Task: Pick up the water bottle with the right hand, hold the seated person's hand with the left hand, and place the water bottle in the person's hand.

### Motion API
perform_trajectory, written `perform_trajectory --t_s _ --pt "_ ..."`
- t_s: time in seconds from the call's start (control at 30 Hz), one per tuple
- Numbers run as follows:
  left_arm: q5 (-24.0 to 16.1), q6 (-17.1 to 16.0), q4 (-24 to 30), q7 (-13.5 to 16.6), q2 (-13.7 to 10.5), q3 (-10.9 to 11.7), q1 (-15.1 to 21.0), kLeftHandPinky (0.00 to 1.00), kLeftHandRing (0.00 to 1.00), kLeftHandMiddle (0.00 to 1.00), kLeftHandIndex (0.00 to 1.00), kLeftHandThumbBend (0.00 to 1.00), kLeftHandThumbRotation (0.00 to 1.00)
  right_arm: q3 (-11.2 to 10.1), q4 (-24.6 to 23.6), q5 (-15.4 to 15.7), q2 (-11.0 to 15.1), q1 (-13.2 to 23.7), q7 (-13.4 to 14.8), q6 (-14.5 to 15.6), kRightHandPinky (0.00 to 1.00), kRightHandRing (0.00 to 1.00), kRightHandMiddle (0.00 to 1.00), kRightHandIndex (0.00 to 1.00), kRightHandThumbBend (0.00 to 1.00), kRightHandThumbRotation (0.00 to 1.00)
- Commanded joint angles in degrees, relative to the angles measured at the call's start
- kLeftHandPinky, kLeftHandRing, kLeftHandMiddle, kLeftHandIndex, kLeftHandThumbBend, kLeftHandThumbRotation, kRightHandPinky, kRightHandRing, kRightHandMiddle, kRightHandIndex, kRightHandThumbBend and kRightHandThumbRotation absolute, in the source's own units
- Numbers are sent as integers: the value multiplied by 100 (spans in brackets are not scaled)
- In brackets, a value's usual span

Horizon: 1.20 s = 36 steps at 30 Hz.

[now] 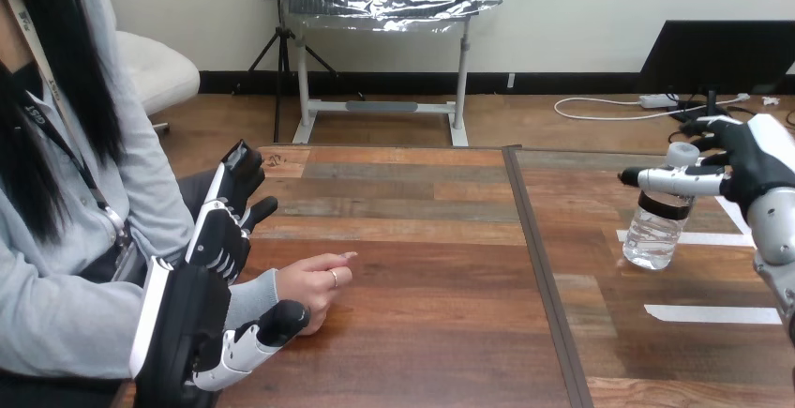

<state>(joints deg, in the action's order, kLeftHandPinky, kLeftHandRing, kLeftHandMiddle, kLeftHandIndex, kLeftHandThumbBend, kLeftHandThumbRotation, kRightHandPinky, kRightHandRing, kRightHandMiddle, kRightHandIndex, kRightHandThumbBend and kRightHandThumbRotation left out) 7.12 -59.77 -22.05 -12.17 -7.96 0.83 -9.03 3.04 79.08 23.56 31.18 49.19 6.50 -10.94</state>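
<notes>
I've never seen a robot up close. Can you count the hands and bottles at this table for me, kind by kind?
2 robot hands: the left robot hand and the right robot hand
1 person's hand
1 water bottle
Total: 4

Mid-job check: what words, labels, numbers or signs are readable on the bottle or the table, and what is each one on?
No text can be quoted.
The water bottle: the dark band below its cap is too small to read.
The white tape strips on the table: blank, no writing.
The right hand, curled round the bottle's neck: no readable marking.
</notes>
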Motion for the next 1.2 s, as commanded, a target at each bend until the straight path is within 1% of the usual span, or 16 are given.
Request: perform_trajectory --t_s 0.0,0.07,0.27,0.37,0.47,0.6,0.77,1.0,1.1,1.17 --pt "90 -61 311 -15 29 6 189 88 96 99 97 100 68 -3 -70 -35 -94 126 22 -30 70 79 81 81 93 30" --pt "89 -103 294 -26 32 9 199 88 96 99 97 100 68 15 -68 -19 -99 111 36 -43 70 78 80 81 93 29" --pt "84 -44 366 -21 27 10 155 88 95 99 96 100 68 16 -68 -26 -121 97 24 -15 68 76 78 80 95 24" --pt "119 -90 353 -44 27 -4 162 87 95 99 96 100 68 -18 -63 -65 -127 97 -33 19 68 75 78 80 96 23" --pt "149 -82 356 -58 22 -2 152 87 95 99 96 100 68 6 -69 -50 -134 94 -29 7 68 75 78 80 96 21" --pt "106 -72 405 -31 38 23 126 87 95 99 96 100 69 -8 -67 -68 -143 86 -67 28 69 75 78 80 95 19" --pt "97 -98 412 -20 46 42 110 86 94 98 95 100 69 -7 -69 -72 -154 74 -53 28 70 76 78 80 95 16" --pt "217 -126 418 -86 30 8 108 85 94 98 95 100 68 -36 -68 -105 -164 60 -103 26 71 76 79 80 93 11" --pt "209 -126 418 -91 32 19 107 85 94 97 95 100 68 -19 -69 -91 -163 52 -81 21 70 76 78 80 92 9" --pt "236 -108 432 -101 30 14 100 85 93 97 94 100 67 -20 -68 -93 -159 44 -83 10 70 76 79 79 91 5"
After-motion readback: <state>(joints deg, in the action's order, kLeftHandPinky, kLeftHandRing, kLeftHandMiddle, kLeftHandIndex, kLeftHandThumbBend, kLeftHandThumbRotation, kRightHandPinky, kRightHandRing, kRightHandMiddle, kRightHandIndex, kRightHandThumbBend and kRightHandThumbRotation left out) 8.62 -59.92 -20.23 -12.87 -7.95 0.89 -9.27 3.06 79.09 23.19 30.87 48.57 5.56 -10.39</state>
